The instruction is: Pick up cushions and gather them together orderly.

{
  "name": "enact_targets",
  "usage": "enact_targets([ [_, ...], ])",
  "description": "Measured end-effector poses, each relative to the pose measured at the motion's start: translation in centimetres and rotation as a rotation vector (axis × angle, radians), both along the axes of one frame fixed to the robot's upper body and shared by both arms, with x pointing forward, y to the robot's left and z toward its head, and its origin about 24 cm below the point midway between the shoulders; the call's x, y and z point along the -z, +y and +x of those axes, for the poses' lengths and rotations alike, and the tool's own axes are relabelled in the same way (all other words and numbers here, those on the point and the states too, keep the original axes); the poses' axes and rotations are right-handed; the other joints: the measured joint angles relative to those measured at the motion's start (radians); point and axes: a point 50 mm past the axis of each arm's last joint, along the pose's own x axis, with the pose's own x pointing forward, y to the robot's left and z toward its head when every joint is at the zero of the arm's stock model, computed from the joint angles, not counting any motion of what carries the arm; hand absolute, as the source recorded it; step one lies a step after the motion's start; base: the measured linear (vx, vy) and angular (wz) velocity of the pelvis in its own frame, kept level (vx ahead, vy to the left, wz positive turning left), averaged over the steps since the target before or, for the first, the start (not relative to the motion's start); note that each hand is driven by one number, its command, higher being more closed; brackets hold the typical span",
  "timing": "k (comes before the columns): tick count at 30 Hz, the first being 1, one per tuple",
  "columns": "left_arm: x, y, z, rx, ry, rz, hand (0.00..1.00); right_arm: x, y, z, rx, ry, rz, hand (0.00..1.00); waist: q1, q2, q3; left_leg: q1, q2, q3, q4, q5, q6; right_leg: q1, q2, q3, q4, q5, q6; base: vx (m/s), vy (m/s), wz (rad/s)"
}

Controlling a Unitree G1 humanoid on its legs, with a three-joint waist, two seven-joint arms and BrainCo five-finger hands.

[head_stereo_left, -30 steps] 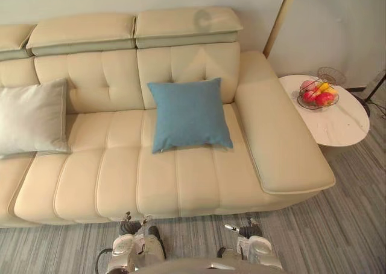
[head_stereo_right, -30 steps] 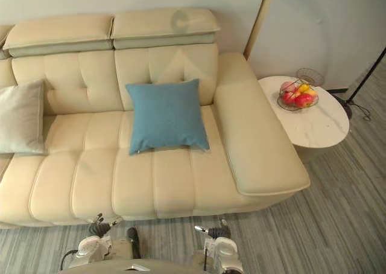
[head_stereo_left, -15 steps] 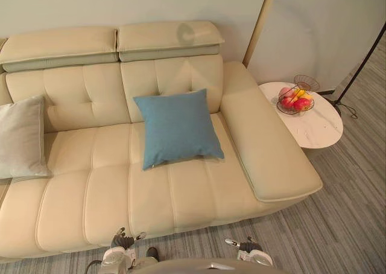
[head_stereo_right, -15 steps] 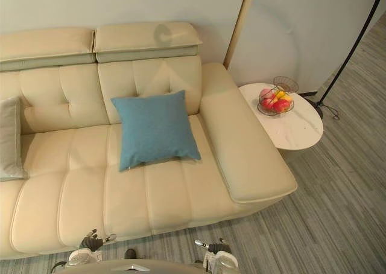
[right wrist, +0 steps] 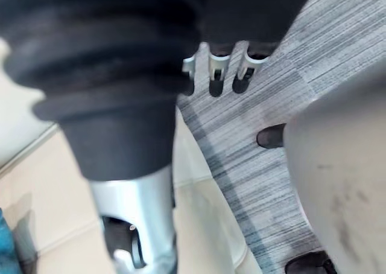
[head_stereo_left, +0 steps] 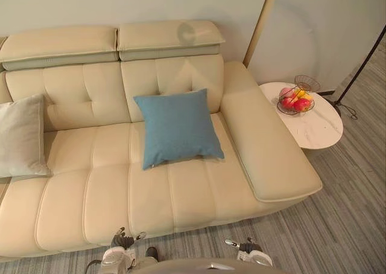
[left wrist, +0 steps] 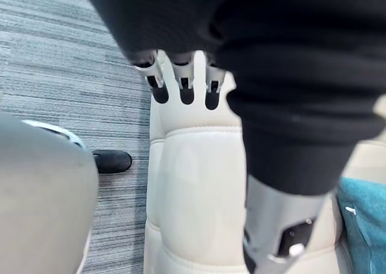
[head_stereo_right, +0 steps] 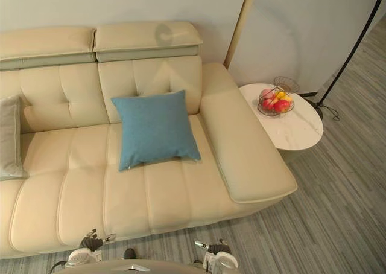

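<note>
Both hands hang low by the sofa's front edge, above the grey striped carpet [head_stereo_left: 344, 226]. Left hand [left wrist: 183, 69] and right hand [right wrist: 216, 66]: fingers loose and apart, holding nothing. Cream leather sofa [head_stereo_left: 181, 189], seat mostly bare. Blue cushion [head_stereo_left: 179, 127] leans on the backrest near the right armrest [head_stereo_left: 271, 153]. Grey cushion [head_stereo_left: 23, 136] sits well apart at the seat's left end. Past the armrest, a round white table [head_stereo_left: 316, 126] carries a wire fruit basket [head_stereo_left: 294, 100]. Open carpet to the right. Black lamp pole [head_stereo_left: 360, 69] stands near the wall.
</note>
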Motion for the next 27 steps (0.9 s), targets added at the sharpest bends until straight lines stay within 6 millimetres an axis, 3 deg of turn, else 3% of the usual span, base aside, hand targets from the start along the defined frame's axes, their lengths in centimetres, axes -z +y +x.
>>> enact_targets([
  [4, 0.1, 0.0, -0.2, -0.013, 0.006, -0.014, 0.00, 0.0, -0.9, -0.5, 0.005, 0.014, -0.021, 0.00, -0.015, 0.009, 0.010, 0.007, 0.014, 0.049, 0.024, -0.008, -0.008, -0.001, 0.005, 0.014, -0.008, 0.025, 0.001, -0.07, -0.010, -0.26],
  [8, -0.1, 0.3, 0.3, -0.012, -0.007, -0.008, 0.00, -0.2, -1.3, -0.2, 0.007, -0.001, -0.033, 0.00, -0.025, 0.024, 0.043, -0.059, 0.070, 0.095, 0.236, -0.119, -0.019, -0.014, 0.028, 0.067, 0.001, 0.041, 0.001, -0.12, -0.010, -0.48],
  [10, -0.1, -0.1, 0.5, -0.024, -0.016, -0.020, 0.00, -0.6, -1.8, 0.3, 0.004, -0.025, -0.055, 0.00, -0.022, 0.028, 0.057, -0.073, 0.094, 0.109, 0.299, -0.179, -0.059, -0.053, 0.050, 0.131, 0.015, 0.039, -0.012, -0.15, 0.000, -0.86],
  [12, -0.1, -0.7, 0.9, -0.079, -0.039, -0.048, 0.00, -0.6, -2.0, 0.3, 0.005, -0.029, -0.062, 0.00, 0.001, 0.040, 0.060, -0.086, 0.045, -0.001, 0.319, -0.247, -0.065, -0.107, 0.060, 0.169, 0.021, 0.054, -0.039, -0.15, 0.058, -1.55],
  [13, -0.1, -0.7, 0.9, -0.088, -0.041, -0.051, 0.00, -0.8, -1.7, 0.7, 0.002, -0.047, -0.058, 0.00, 0.012, 0.048, 0.058, -0.082, 0.036, -0.013, 0.319, -0.257, -0.046, -0.146, 0.072, 0.190, 0.019, 0.077, -0.072, -0.12, 0.079, -1.84],
  [14, -0.1, -0.7, 0.9, -0.088, -0.039, -0.050, 0.00, -0.8, -1.6, 0.8, 0.003, -0.055, -0.057, 0.00, 0.010, 0.054, 0.055, -0.087, 0.037, -0.008, 0.318, -0.255, -0.041, -0.149, 0.075, 0.198, 0.019, 0.088, -0.072, -0.03, 0.050, -1.79],
  [16, -0.1, -0.9, 1.0, -0.080, -0.037, -0.055, 0.00, -1.2, -1.4, 1.9, -0.009, -0.094, -0.058, 0.00, -0.014, 0.041, 0.065, -0.060, 0.057, 0.085, 0.318, -0.268, -0.028, -0.191, 0.103, 0.269, 0.009, 0.129, -0.064, 0.01, 0.012, -1.49],
  [19, -0.1, -1.1, 1.1, -0.067, -0.039, -0.056, 0.00, -1.3, -0.8, 2.4, -0.054, -0.098, -0.056, 0.00, -0.006, 0.043, 0.063, -0.033, 0.109, 0.263, 0.315, -0.277, -0.030, -0.260, 0.158, 0.342, 0.012, 0.187, -0.056, 0.07, -0.045, -1.51],
  [20, -0.2, -1.2, 1.4, -0.061, -0.045, -0.057, 0.00, -1.4, -0.7, 2.7, -0.054, -0.107, -0.052, 0.00, -0.008, 0.037, 0.059, -0.032, 0.125, 0.310, 0.314, -0.276, -0.029, -0.292, 0.152, 0.258, 0.030, 0.180, -0.096, 0.11, -0.092, -1.70],
  [21, -0.3, -1.4, 1.9, -0.045, -0.060, -0.057, 0.00, -1.5, -0.6, 3.1, -0.054, -0.114, -0.051, 0.00, -0.006, 0.050, 0.066, -0.021, 0.140, 0.370, 0.315, -0.275, -0.032, -0.346, 0.122, 0.071, 0.102, 0.153, -0.155, 0.09, -0.078, -1.36],
  [22, -0.4, -1.4, 2.0, -0.035, -0.060, -0.055, 0.00, -1.5, -0.5, 3.1, -0.056, -0.116, -0.049, 0.00, -0.007, 0.046, 0.064, -0.003, 0.148, 0.408, 0.318, -0.274, -0.033, -0.367, 0.083, -0.068, 0.154, 0.139, -0.174, 0.11, -0.055, -1.35],
  [23, -0.4, -1.4, 2.0, -0.033, -0.059, -0.055, 0.00, -1.5, -0.6, 3.2, -0.057, -0.121, -0.052, 0.00, -0.011, 0.053, 0.065, 0.027, 0.156, 0.437, 0.317, -0.271, -0.039, -0.368, 0.057, -0.200, 0.198, 0.124, -0.183, 0.14, -0.101, -0.97],
  [24, -0.4, -1.4, 2.0, -0.034, -0.062, -0.055, 0.00, -1.6, -0.7, 3.2, -0.056, -0.122, -0.055, 0.00, -0.015, 0.068, 0.068, 0.043, 0.162, 0.450, 0.316, -0.266, -0.044, -0.367, 0.048, -0.291, 0.229, 0.101, -0.213, 0.20, -0.178, -0.93],
  [25, -0.4, -1.9, 2.2, -0.034, -0.068, -0.067, 0.00, -1.8, -1.2, 3.4, -0.053, -0.136, -0.072, 0.00, -0.021, 0.081, 0.060, 0.087, 0.171, 0.487, 0.293, -0.262, -0.053, -0.363, 0.012, -0.450, 0.309, 0.001, -0.243, 0.18, -0.175, -0.61],
  [27, -0.3, -2.5, 2.2, -0.021, -0.066, -0.080, 0.00, -2.0, -1.7, 3.5, -0.049, -0.147, -0.092, 0.00, -0.025, 0.099, 0.059, 0.129, 0.167, 0.517, 0.258, -0.254, -0.068, -0.366, -0.023, -0.521, 0.405, -0.082, -0.215, 0.19, -0.163, -0.54],
])
